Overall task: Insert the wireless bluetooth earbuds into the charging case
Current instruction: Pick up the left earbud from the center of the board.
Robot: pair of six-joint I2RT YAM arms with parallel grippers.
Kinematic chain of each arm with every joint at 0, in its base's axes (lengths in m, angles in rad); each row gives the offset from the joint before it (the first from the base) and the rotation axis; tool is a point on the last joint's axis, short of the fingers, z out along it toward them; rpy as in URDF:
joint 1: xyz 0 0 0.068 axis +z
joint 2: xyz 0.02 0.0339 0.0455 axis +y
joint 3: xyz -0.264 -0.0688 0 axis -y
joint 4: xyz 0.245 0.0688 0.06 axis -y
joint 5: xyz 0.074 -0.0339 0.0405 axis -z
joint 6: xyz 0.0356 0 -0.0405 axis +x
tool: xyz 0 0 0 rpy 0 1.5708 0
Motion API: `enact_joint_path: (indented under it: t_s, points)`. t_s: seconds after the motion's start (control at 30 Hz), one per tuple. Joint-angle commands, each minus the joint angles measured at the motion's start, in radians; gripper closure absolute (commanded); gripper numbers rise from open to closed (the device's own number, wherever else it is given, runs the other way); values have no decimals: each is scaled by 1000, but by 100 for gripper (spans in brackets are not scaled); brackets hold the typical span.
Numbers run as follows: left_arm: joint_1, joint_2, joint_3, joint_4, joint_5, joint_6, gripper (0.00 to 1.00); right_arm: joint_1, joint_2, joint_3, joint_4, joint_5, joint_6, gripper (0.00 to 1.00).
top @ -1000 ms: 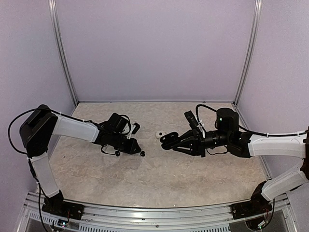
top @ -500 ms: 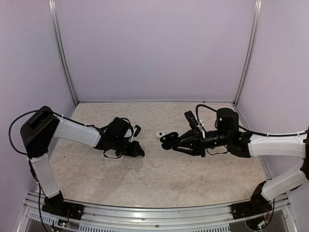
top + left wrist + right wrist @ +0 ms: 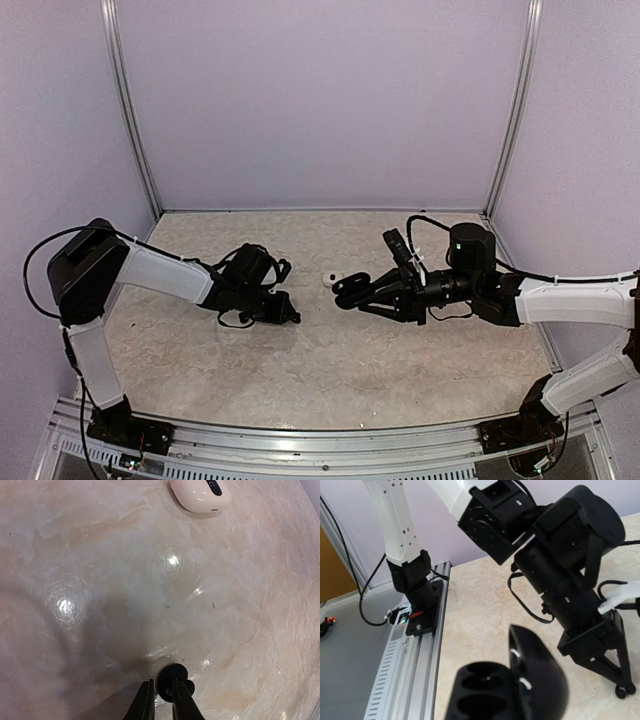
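I see the left hand (image 3: 165, 692) pressed onto one black earbud (image 3: 170, 676), not yet pinched at its fingertips, low over the desk (image 3: 150, 580). The white case (image 3: 200, 492) lies well ahead of that hand. The right hand (image 3: 352, 292) grips the black charging case (image 3: 505, 685), lid open with two wells showing, well apart from the left hand.

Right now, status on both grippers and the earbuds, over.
Left gripper part open at one tiny glossy black earbud. Right gripper shut on open black pebble-shaped charging case, wells empty. White glossy case lies near the path.
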Motion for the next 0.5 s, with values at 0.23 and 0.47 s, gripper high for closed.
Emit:
enact_joint_path:
  t_s: [0.23,0.47]
  points:
    - [-36,66,88,-10,-1,5,85,-10,-31,-11,-9,6,-12,90]
    - [-42,54,82,-46,-20,15,91,-10,-33,-14,-11,4,-12,90]
